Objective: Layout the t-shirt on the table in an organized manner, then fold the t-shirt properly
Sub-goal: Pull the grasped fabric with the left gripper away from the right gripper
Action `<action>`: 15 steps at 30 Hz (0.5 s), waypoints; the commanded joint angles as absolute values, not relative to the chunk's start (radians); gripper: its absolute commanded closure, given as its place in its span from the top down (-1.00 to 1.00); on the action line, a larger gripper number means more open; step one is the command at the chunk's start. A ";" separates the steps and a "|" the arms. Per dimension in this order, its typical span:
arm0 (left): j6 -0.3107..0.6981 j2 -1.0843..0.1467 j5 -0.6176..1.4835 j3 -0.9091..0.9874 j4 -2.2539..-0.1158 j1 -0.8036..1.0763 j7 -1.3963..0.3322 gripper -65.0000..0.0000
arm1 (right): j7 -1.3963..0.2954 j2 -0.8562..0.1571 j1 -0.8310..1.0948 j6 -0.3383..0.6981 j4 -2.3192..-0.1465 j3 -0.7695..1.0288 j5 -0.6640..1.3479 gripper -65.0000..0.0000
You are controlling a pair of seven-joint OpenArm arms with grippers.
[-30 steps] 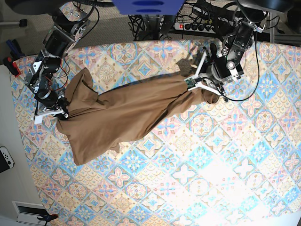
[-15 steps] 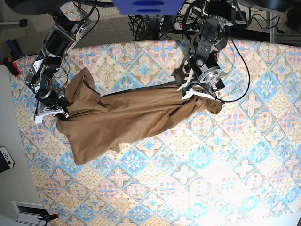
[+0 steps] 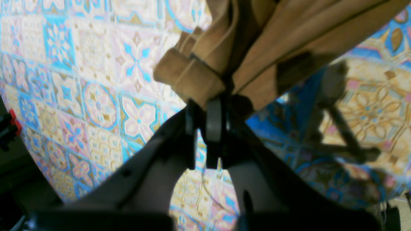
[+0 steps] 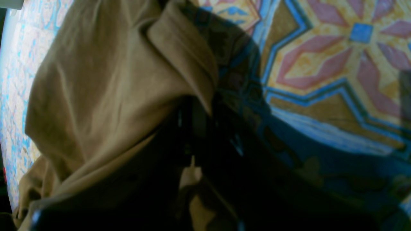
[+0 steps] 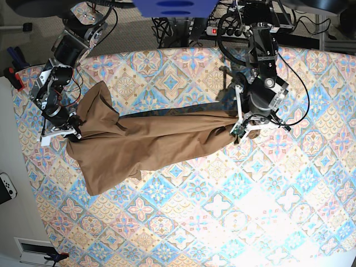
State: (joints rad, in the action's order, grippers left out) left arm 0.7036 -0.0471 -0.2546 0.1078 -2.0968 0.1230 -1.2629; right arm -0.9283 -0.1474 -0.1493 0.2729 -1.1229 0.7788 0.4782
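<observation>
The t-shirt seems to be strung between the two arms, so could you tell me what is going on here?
Both arms hold the t-shirt above the table. The left gripper is shut on a bunched end of the cloth, and the right gripper is shut on the opposite end. The shirt is pulled into a long, wrinkled band between them, with a flap hanging at the right gripper's side. It is not yet laid flat or folded.

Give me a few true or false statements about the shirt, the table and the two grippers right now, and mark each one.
1. The left gripper is shut on the t-shirt. True.
2. The t-shirt lies neatly folded into a square. False: it is stretched in a bunched, wrinkled band between the two grippers.
3. The right gripper is open and clear of the cloth. False: it is shut on the t-shirt's other end.
4. The table has a diamond-tile floral pattern. True.
5. The t-shirt is bright blue. False: it is tan-brown.
</observation>
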 commanded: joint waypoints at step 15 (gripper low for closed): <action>0.698 -0.041 -0.315 0.113 -2.114 0.113 -1.310 -0.12 | -0.957 -0.154 -0.148 0.245 -1.122 0.776 0.427 -1.00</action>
State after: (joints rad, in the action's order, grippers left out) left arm 0.7036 -0.0368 -0.3008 0.1097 -2.0968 0.1230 -1.3060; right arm -0.9283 -0.1471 -0.1493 0.2729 -1.1229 0.7788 0.4786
